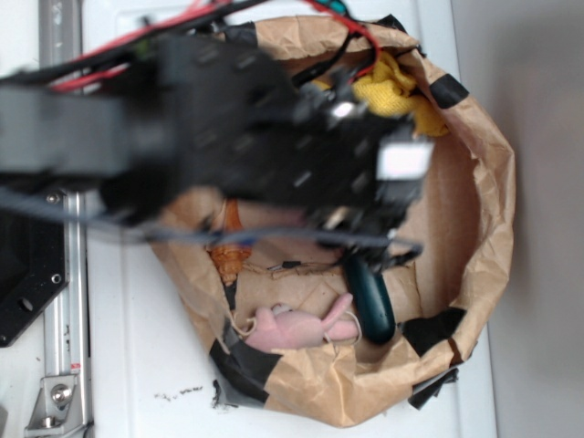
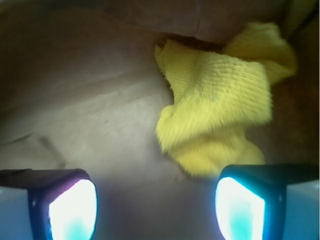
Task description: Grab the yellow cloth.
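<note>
The yellow cloth (image 2: pixel 225 107) lies crumpled on the brown paper floor of the bag, at the upper right of the wrist view. In the exterior view only part of the yellow cloth (image 1: pixel 388 87) shows, at the bag's top edge beyond the arm. My gripper (image 2: pixel 156 202) is open, with bare paper between its two glowing pads (image 2: pixel 70 210). The cloth's lower fold sits just ahead of the right pad, not between the fingers. In the exterior view the gripper (image 1: pixel 401 169) is blurred over the bag's upper middle.
A brown paper bag (image 1: pixel 488 182) with black tape patches holds everything. Inside lie a pink plush toy (image 1: pixel 292 327), a dark green object (image 1: pixel 370 297) and an orange shell-like thing (image 1: pixel 230 248). A metal rail (image 1: pixel 64 310) runs down the left.
</note>
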Tool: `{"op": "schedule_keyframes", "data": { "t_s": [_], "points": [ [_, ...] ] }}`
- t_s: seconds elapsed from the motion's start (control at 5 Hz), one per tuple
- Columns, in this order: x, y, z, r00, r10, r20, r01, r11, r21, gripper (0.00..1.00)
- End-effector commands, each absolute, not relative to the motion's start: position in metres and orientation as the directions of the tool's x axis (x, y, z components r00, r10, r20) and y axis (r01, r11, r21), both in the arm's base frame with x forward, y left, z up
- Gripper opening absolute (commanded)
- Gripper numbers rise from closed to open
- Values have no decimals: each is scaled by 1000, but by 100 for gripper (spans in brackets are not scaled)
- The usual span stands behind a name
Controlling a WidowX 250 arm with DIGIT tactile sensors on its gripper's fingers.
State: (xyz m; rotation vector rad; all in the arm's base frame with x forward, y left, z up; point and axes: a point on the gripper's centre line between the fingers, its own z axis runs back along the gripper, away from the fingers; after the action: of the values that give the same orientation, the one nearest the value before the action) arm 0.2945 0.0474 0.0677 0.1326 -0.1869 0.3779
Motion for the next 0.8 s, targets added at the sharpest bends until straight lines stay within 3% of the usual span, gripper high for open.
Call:
{"op": "schedule_keyframes", "data": {
  "t_s": [0.0, 0.2, 0.6],
  "points": [
    [344, 67, 60, 912, 362, 192, -376, 926, 41, 100],
    [344, 50, 55, 908, 358, 217, -373, 927, 33, 0],
    [329, 54, 63, 911, 334, 241, -360, 930, 70, 0]
  ]
}}
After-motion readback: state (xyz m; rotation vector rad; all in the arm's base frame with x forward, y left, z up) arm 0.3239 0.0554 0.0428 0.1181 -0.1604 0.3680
